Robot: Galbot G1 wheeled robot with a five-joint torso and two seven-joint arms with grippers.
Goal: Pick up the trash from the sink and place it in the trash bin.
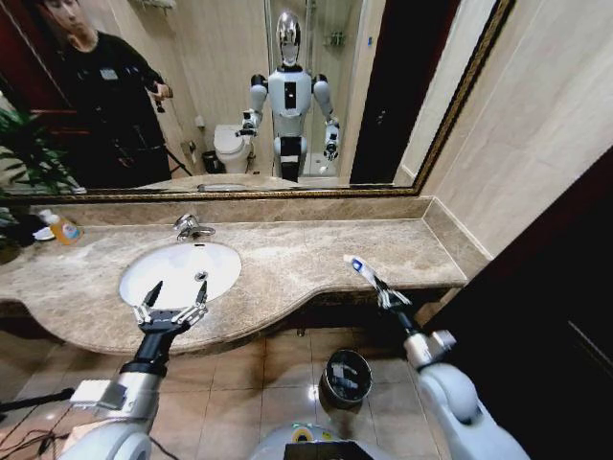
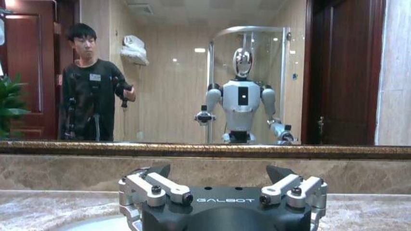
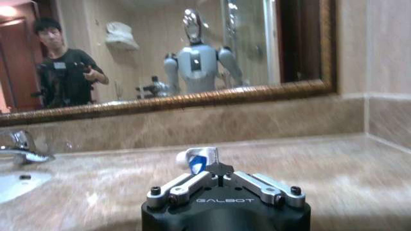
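My right gripper (image 1: 383, 291) is shut on a small white-blue tube (image 1: 358, 267), held above the counter's front edge to the right of the sink; the tube (image 3: 198, 160) sticks up from the closed jaws of the right gripper (image 3: 220, 169). The white oval sink (image 1: 170, 264) sits in the beige marble countertop (image 1: 316, 251). My left gripper (image 1: 172, 305) hangs open over the sink's front rim, fingers (image 2: 156, 186) spread with nothing between them. The small round dark trash bin (image 1: 345, 377) stands on the tiled floor below the counter, between my arms.
A chrome faucet (image 1: 192, 228) rises behind the basin. A bottle of orange liquid (image 1: 63, 228) and a plant (image 1: 24, 153) stand at the counter's far left. A mirror (image 1: 287, 96) backs the counter. A marble side wall (image 1: 536, 134) closes the right end.
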